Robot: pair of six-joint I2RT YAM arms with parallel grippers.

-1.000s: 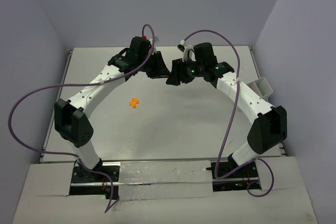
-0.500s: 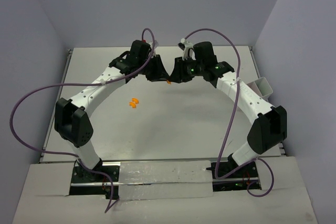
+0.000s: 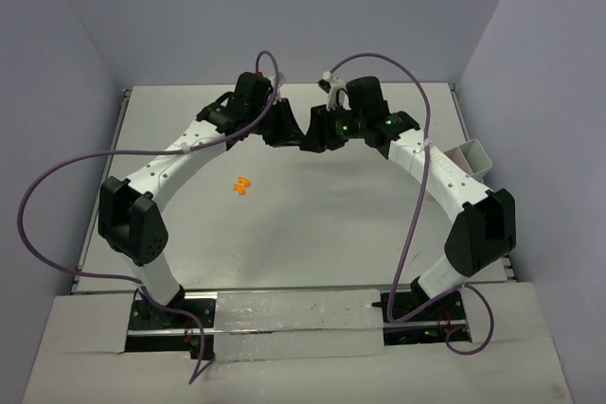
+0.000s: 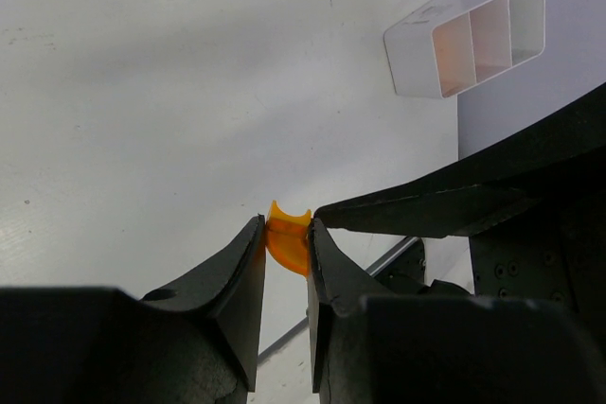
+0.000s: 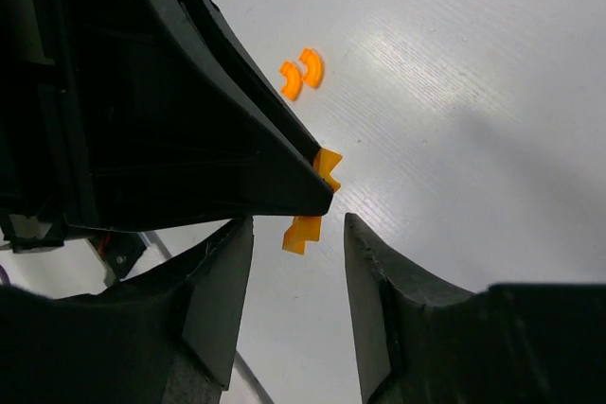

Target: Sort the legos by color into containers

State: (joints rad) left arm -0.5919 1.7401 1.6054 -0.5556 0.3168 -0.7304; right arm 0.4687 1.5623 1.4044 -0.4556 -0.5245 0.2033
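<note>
Orange lego (image 4: pixel 289 243), clamped in left tool (image 4: pixel 285 228)

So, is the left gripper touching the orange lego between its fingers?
Touching. The left wrist view shows the left gripper pinching the orange lego, no gap.

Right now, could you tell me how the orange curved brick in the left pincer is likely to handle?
The orange brick is probably rigid: its arc shape looks undistorted, pinched in the left pincer. It looks light, being far smaller than the fingers. Held only at the tips, it may pivot or slip.
</note>
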